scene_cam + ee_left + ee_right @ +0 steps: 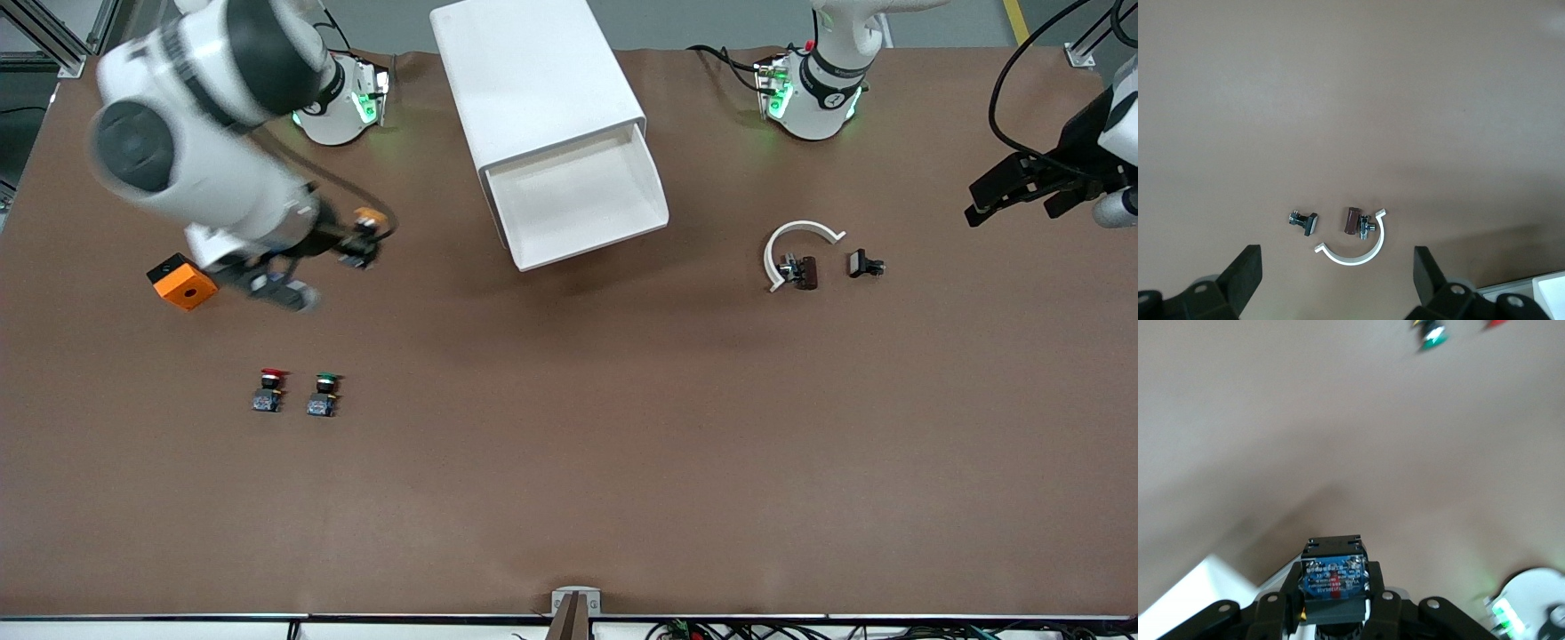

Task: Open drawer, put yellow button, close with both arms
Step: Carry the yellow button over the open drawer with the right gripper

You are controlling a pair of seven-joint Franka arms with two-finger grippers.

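Note:
The drawer (589,244) of the white cabinet (533,71) stands pulled open, and its white tray shows nothing inside. My right gripper (363,236) is up over the table at the right arm's end, beside the cabinet. It is shut on the yellow button (370,216), whose yellow-orange cap shows. In the right wrist view the button's blue base (1333,577) sits between my right gripper's fingers (1290,590). My left gripper (1009,200) hangs open and empty over the left arm's end of the table. Its fingers (1245,273) are spread wide.
A red-capped button (269,389) and a green-capped button (324,394) stand nearer the front camera at the right arm's end. An orange cube (182,282) lies beside the right gripper. A white C-shaped clip (787,242), a brown part (805,272) and a black part (862,264) lie near the left arm.

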